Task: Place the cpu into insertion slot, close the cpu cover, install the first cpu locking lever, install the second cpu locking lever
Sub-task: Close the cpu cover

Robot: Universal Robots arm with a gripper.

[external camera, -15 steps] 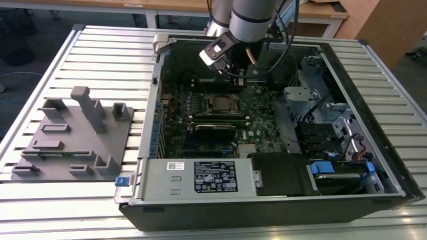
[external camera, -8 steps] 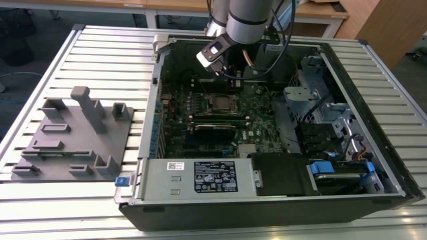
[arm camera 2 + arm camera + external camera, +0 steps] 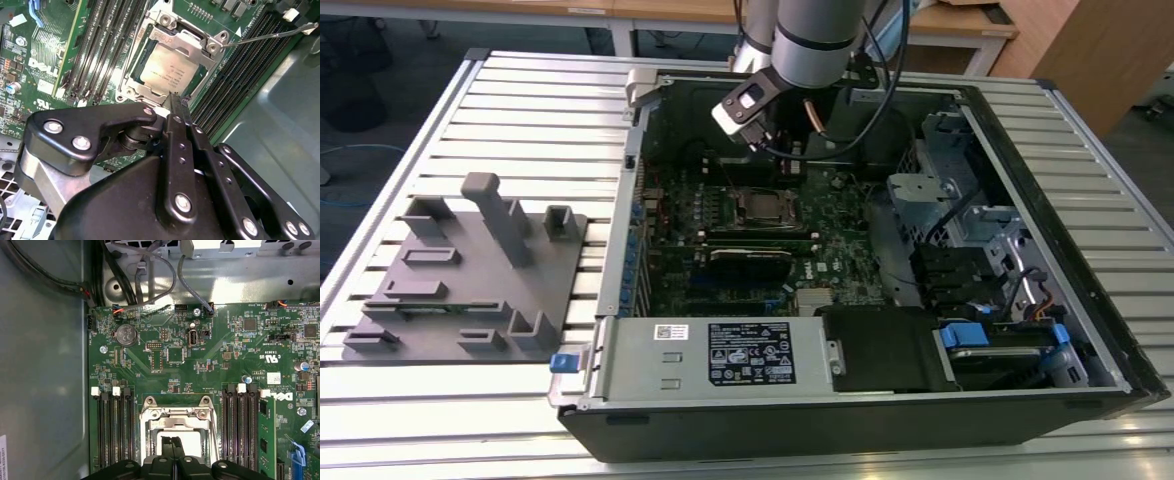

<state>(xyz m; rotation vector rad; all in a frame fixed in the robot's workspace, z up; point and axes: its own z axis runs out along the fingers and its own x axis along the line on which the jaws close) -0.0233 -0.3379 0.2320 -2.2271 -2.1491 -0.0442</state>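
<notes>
Inside the open black tower computer case [image 3: 854,435], on a slatted metal table [image 3: 534,90], the exterior view shows the grey robot arm [image 3: 817,35] reaching down over the green motherboard [image 3: 834,240], case walls close around it. A grey moulded fixture [image 3: 467,270] lies at the exterior view's left, and a white printed label [image 3: 750,352] sits on the silver power-supply box [image 3: 640,350]. In the second wrist view the black gripper [image 3: 178,102] has its fingers pressed together on nothing, tips just above the rim of the square silver-rimmed insertion slot [image 3: 131,92]. The flat silver-grey cpu [image 3: 167,75], faintly printed, lies seated in it under the thin silver cpu cover [image 3: 175,39], while one thin wire locking lever [image 3: 265,36] stands free over long black memory slots [image 3: 235,75]. In the first wrist view the closed tips hang above the cover's window, memory slots flanking both sides.
</notes>
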